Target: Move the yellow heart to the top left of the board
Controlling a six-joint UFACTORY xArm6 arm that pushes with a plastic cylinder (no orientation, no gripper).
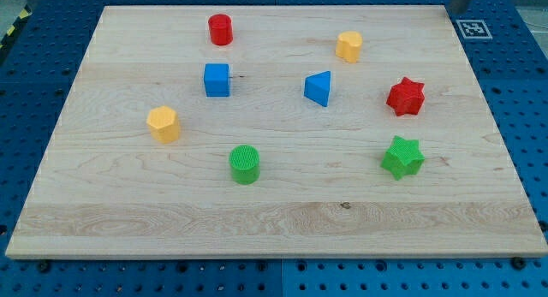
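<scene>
Two yellow blocks lie on the wooden board (103,211). The one at the view's upper right (348,46) looks like the yellow heart. The one at the view's left (163,124) looks like a yellow hexagon. Their shapes are hard to make out at this size. A grey rod end, my tip (461,9), shows at the view's top right corner, just past the board's edge. It is far from every block. The nearest ones are the yellow heart and the red star (405,97).
A red cylinder (221,29) stands near the view's top left, with a blue cube (217,80) below it. A blue triangle (318,87) is near the middle. A green cylinder (244,164) and a green star (402,157) lie lower down. A marker tag (473,27) sits off the board's top right.
</scene>
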